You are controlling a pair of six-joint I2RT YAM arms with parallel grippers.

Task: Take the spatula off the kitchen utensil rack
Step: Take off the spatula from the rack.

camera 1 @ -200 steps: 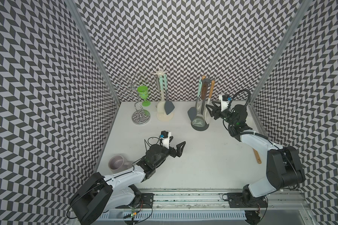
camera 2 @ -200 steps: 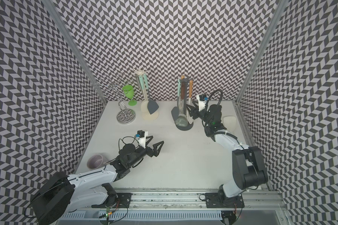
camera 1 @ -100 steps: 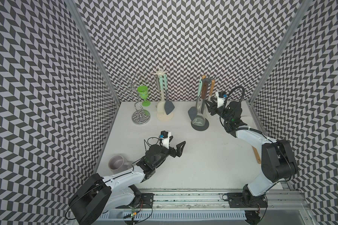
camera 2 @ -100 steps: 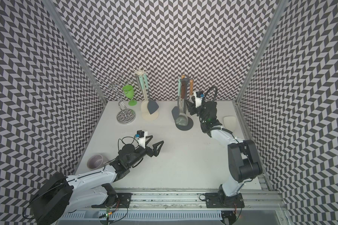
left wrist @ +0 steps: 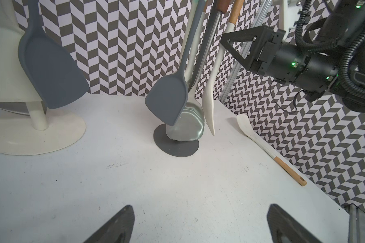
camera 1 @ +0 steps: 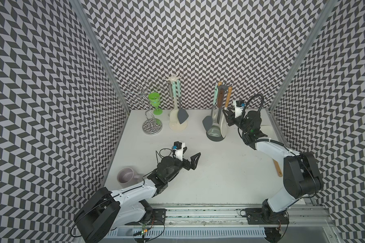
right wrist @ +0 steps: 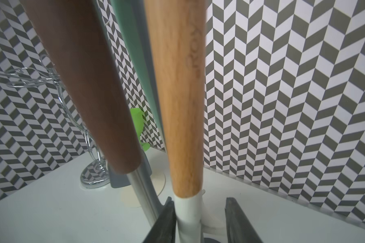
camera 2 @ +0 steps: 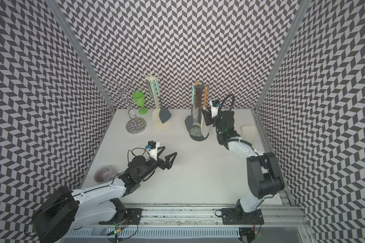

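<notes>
The spatula [camera 1: 227, 97] [camera 2: 205, 97] has a light wooden handle [right wrist: 181, 105] and a white shaft and blade [left wrist: 211, 92]. It hangs on the right side of the grey kitchen utensil rack [camera 1: 214, 137] [camera 2: 198, 139] at the back of the table. My right gripper [camera 1: 228, 117] [camera 2: 207, 118] [right wrist: 199, 199] is open around the white shaft, just under the wood. One finger [right wrist: 167, 216] touches the shaft and the other stands a little clear of it. My left gripper [camera 1: 191, 155] [camera 2: 169, 152] [left wrist: 200, 208] is wide open and holds nothing, low over the table's middle.
The grey rack also holds a grey turner [camera 1: 207, 123] and a steel spoon [camera 1: 215, 130]. A cream rack [camera 1: 178, 126], a wire glass stand [camera 1: 152, 126] and a green goblet [camera 1: 154, 101] stand at the back left. A mug [camera 1: 126, 181] sits front left. A loose white spatula [left wrist: 261, 145] lies at the right edge.
My right gripper has moved left up to the grey rack, and its jaws have narrowed around the spatula's shaft. The left arm has not moved.
</notes>
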